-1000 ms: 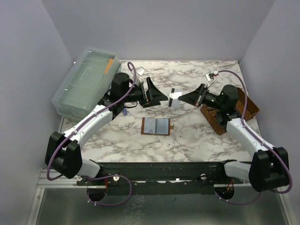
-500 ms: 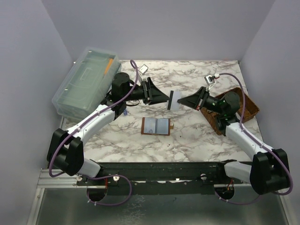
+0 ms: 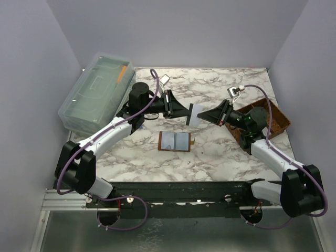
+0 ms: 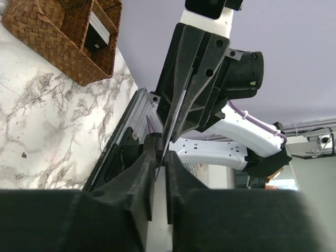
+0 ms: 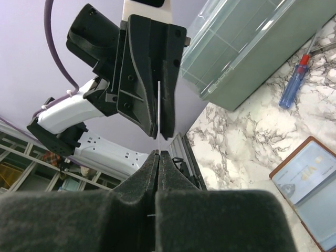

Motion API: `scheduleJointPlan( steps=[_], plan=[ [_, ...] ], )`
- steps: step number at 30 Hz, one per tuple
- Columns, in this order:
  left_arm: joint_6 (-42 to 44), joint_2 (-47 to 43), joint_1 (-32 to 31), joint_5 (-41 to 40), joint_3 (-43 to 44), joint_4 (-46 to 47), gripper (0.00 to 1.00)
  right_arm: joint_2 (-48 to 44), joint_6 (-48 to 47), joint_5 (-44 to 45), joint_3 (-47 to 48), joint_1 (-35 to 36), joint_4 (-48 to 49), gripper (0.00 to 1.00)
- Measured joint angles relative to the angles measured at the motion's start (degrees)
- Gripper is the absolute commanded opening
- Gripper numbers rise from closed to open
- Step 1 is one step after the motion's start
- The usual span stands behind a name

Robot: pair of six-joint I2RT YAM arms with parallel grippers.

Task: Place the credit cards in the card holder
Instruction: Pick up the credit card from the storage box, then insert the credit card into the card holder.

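Mid-air above the marbled worktop (image 3: pixel 220 157), tip to tip: left tool (image 3: pixel 186 112) and right tool (image 3: pixel 203 114), with one pale card (image 3: pixel 193 114) between them. As for the right tool: clenches the card's right edge, jaws pressed flat against both faces, the card showing from the right wrist as a thin white line, edge-on. As for the left tool: straddles the opposite edge with jaws set narrow, one on each face; cannot tell whether pinching the card or standing just off it. As for the card: hangs well clear of the worktop and shows a broad pale face to the top camera. Nearer the bases, just below that meeting point in the top view: holder (image 3: pixel 174 141), lying open and flat on the worktop, brown rim around a grey-blue inside that faces up, small tab poking out at its right side; touches neither tool. At the far left: clear lidded box (image 3: pixel 94 92), running along the worktop's edge. Near that box, in the right wrist view: blue-and-red screwdriver (image 5: pixel 294 84) lying on the marble. At the right edge, partly behind the right arm: brown woven basket (image 3: pixel 279 116), divided into compartments, well apart from the holder.
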Motion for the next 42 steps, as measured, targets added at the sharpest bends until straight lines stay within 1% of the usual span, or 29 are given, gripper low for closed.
scheduleJointPlan(
  steps=[1, 2, 3, 5, 6, 8, 9, 10, 11, 12, 14, 15, 19, 21, 24, 26, 33, 42],
  plan=[
    [0.1, 0.0, 0.0, 0.0, 0.0, 0.0, 0.04, 0.1, 0.0, 0.3, -0.3, 0.3, 0.2, 0.00],
    [0.2, 0.0, 0.0, 0.0, 0.0, 0.0, 0.00, 0.2, 0.1, 0.7, -0.6, 0.5, 0.3, 0.02],
    [0.3, 0.0, 0.0, 0.0, 0.0, 0.0, 0.00, 0.3, 0.0, 1.2, -0.7, 0.6, 0.3, 0.08],
    [1.6, 0.0, 0.0, 0.0, 0.0, -0.2, 0.00, 0.3, -0.6, 2.0, -0.9, 0.7, -0.7, 0.29],
    [2.7, 0.0, 0.0, -0.2, 0.0, -0.9, 0.00, 0.3, -1.7, 2.7, -0.9, 0.7, -2.1, 0.37],
    [6.7, -0.3, 0.1, -1.4, 0.3, -5.8, 0.00, 0.0, -4.9, 4.7, -0.6, 0.9, -7.2, 0.47],
    [10.0, -0.3, 0.1, -2.9, 1.0, -10.1, 0.00, -0.2, -6.9, 5.8, -0.3, 1.0, -10.2, 0.52],
    [13.1, -0.3, 0.1, -4.3, 1.7, -14.2, 0.00, -0.2, -9.1, 6.9, -0.1, 1.1, -13.4, 0.54],
    [15.5, -0.3, 0.2, -5.7, 2.3, -17.6, 0.00, -0.2, -11.1, 7.8, 0.0, 1.1, -16.3, 0.54],
    [18.1, -0.3, 0.5, -6.8, 2.9, -21.2, 0.00, -0.2, -12.8, 8.7, 0.1, 1.1, -18.9, 0.54],
    [25.4, -0.4, 1.3, -9.8, 3.4, -30.3, 0.00, 0.0, -16.1, 9.9, 0.1, 1.2, -23.5, 0.51],
    [26.2, -0.4, 2.4, -10.2, 3.4, -31.4, 0.00, 0.6, -17.6, 10.3, 0.1, 1.3, -25.2, 0.48],
    [32.9, -0.1, 6.0, -12.4, 3.4, -40.1, 0.00, 6.9, -22.2, 11.0, 2.6, 4.0, -30.7, 0.30],
    [34.6, 0.7, 6.6, -12.6, 3.4, -41.7, 0.00, 11.0, -24.0, 11.4, 4.1, 6.3, -32.3, 0.23],
    [35.6, 3.4, 6.5, -12.3, 3.2, -42.1, 0.00, 16.9, -25.2, 11.4, 5.9, 8.7, -32.9, 0.15],
    [36.0, 6.1, 6.5, -11.8, 2.8, -42.1, 0.00, 20.3, -25.7, 11.4, 6.4, 9.1, -32.9, 0.10],
    [36.5, 10.9, 6.5, -11.2, 1.2, -41.6, 0.00, 28.9, -26.5, 11.5, 7.6, 9.1, -33.0, 0.06],
    [37.3, 16.0, 6.5, -9.4, 0.9, -40.3, 0.00, 33.0, -26.5, 11.5, 7.6, 9.1, -31.3, 0.04]
  ],
)
